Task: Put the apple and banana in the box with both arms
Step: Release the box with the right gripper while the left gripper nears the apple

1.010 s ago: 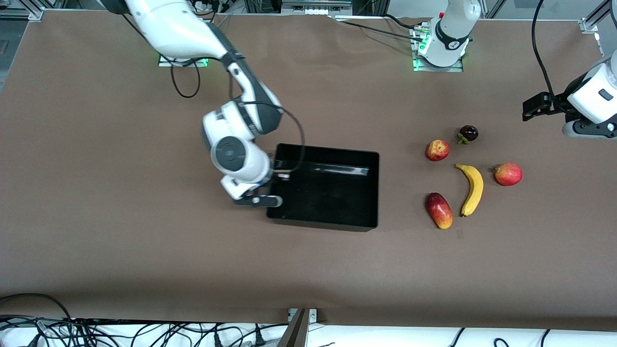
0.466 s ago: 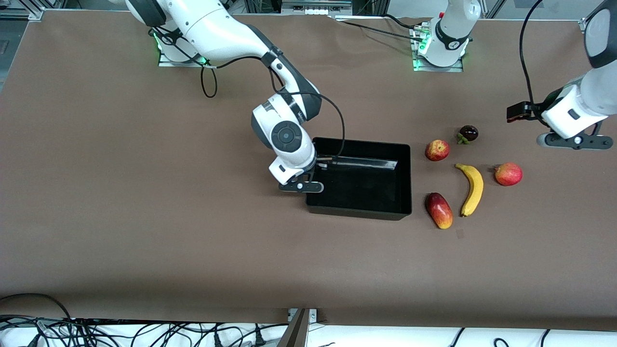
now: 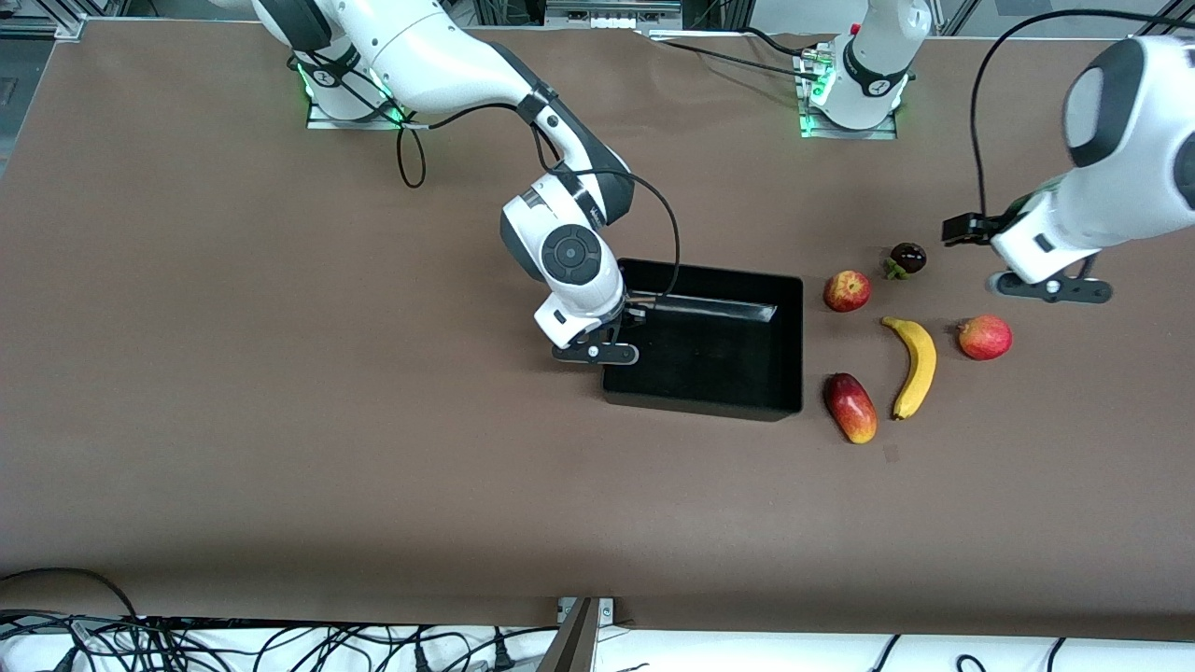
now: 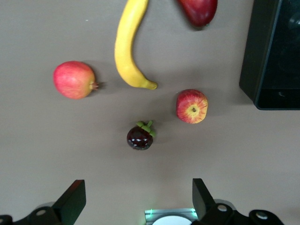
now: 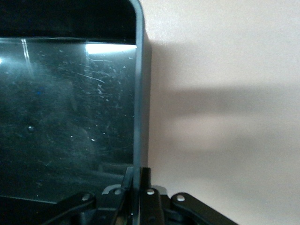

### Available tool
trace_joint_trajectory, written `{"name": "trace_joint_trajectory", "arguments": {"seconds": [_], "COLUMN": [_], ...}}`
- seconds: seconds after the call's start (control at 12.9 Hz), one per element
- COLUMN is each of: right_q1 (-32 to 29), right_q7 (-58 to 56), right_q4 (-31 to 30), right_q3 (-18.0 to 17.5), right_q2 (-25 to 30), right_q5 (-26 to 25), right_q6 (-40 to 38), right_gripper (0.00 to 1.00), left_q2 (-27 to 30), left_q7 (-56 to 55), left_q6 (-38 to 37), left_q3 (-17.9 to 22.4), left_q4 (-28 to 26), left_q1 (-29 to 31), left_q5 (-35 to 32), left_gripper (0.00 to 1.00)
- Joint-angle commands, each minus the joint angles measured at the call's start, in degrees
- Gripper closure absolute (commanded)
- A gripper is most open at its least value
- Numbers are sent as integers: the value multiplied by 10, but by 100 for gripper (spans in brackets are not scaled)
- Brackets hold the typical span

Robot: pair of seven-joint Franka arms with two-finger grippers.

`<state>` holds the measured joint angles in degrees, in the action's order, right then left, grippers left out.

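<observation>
Brown table (image 3: 280,373); right gripper (image 5: 136,180) hides box (image 3: 784,373) rim.

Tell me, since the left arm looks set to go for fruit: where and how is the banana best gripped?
Probably at the middle of the banana, coming straight down with the fingers across its narrow width. It lies flat on the table, curved, with open table on both flanks; the mango-like fruit sits apart. The left end effector is open.

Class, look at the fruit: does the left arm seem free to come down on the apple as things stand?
Probably yes. The left gripper hangs open above the fruit, and the apple lies uncovered, apart from the banana and the box. The dark fruit sits close beside it, so the jaws should take care.
</observation>
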<state>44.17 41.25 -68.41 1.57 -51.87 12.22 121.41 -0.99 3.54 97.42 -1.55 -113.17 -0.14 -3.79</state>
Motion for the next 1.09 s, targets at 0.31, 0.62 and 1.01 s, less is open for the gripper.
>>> {"name": "trace_joint_trajectory", "arguments": {"seconds": [0.31,0.62,1.01], "right_q1": [-20,-38,-74], "right_q7": [-1,-69,-193], "right_q4": [22,19,-70], "right_q3": [29,105,171], "right_q2": [74,164,312], "right_q5": [6,-16,-12], "right_q6": [-48,-151,-224], "right_gripper": [0,0,0], "left_q2": [40,41,35], "left_q7": [-5,-4,-5], "left_q6": [151,240,375], "left_q3": [-37,-38,-73], "left_q4": [-157,-229,-310], "left_q1": [4,1,1], "left_q5": [-1,-1,-1], "left_gripper": [0,0,0]}}
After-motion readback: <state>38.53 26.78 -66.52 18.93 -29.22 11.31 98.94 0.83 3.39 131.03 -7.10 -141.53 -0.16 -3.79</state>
